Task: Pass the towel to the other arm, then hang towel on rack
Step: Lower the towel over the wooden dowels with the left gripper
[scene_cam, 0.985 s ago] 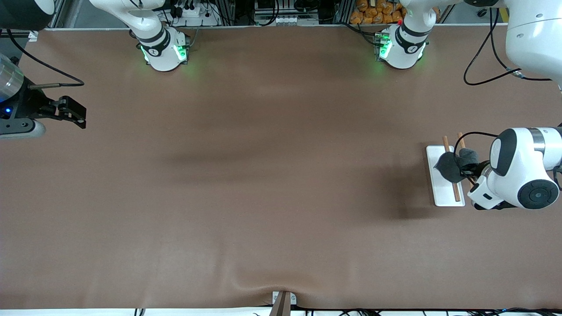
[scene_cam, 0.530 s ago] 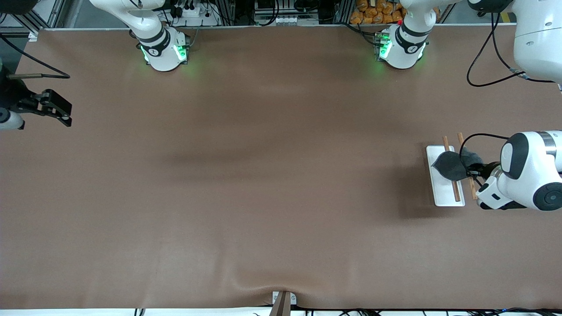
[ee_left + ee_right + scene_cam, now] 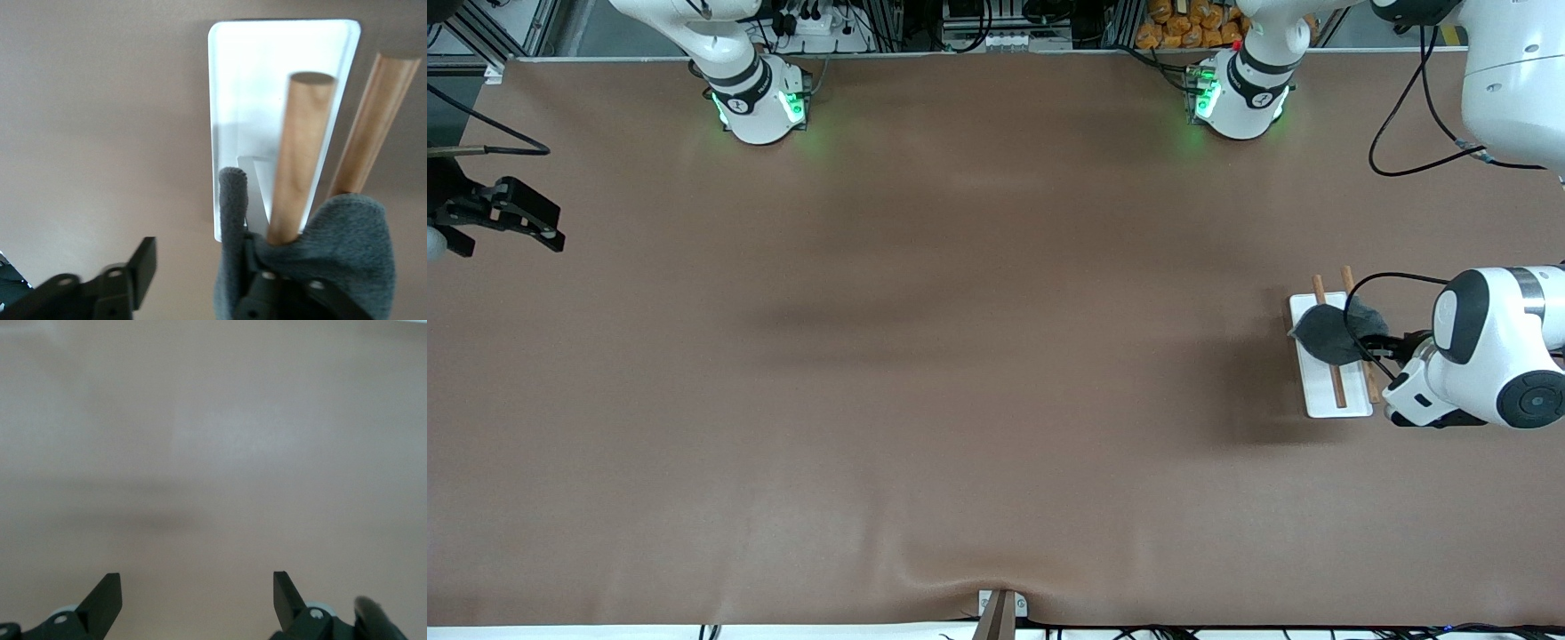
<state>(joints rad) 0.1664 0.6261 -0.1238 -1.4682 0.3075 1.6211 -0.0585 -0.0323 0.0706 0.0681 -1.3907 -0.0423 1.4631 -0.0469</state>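
Left gripper is over the rack, at the left arm's end of the table. In the left wrist view the claw is spread: one black finger stands well off to the side with bare table between it and the cloth, while the other finger is buried under the towel and cannot be made out separately. So the jaws stand apart, and the cloth rests against only one of them, not pinched between the two.

Towel: dark grey side showing, bunched, draped over the two wooden rods of the rack. In the front view the towel sits across both rods about midway along their length, above the white base plate. One fold hangs down beside the nearer rod in the left wrist view; the rest is heaped on the second rod. Rod ends stick out past the cloth on the side toward the robots' bases and on the side toward the front camera.

The base plate lies flat on the brown table, long axis running from the robots' side toward the front camera.

Right gripper is at the right arm's end of the table, well apart from rack and towel, over bare table; that arm is still drawing back. In the right wrist view its two fingertips are set wide apart with only brown table surface between them, holding and touching nothing.
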